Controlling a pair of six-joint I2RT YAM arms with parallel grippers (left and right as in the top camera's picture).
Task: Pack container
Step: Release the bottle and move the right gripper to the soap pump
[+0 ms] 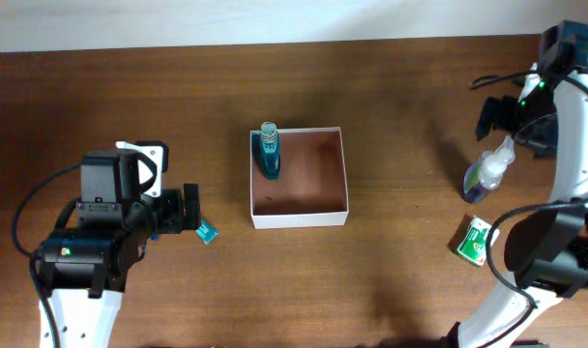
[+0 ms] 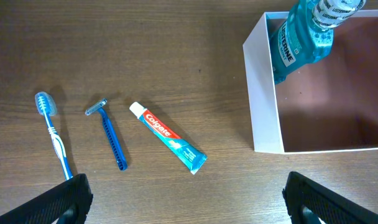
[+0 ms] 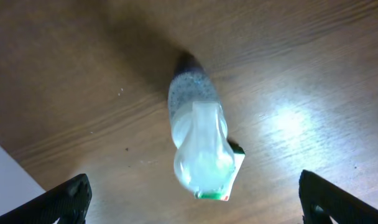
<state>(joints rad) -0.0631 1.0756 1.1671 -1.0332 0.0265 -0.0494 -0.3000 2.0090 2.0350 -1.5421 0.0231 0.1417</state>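
The container [image 1: 299, 218] sits mid-counter [image 1: 400, 280]. It is square and shallow, with thin white walls and a reddish-brown floor. A blue mouthwash bottle [image 1: 268, 153] stands upright in its far-left corner, and the rest of the floor is bare. To the left of the container lie a toothpaste tube [image 2: 167, 137], a razor [image 2: 108, 134] and a toothbrush [image 2: 52, 134]. The left gripper [image 2: 189, 202] hangs over them, jaws wide and empty. Well to the right of the container, the right gripper [image 3: 192, 208] hangs over a pump bottle [image 1: 487, 172], jaws wide, nothing held. A green packet [image 1: 476, 240] lies near the pump bottle.

The wooden table [image 1: 410, 271] bears container [image 1: 299, 219], toothbrush [image 2: 54, 138], razor [image 2: 112, 140], toothpaste [image 2: 170, 138], pump bottle [image 1: 487, 172], green packet [image 1: 475, 240].
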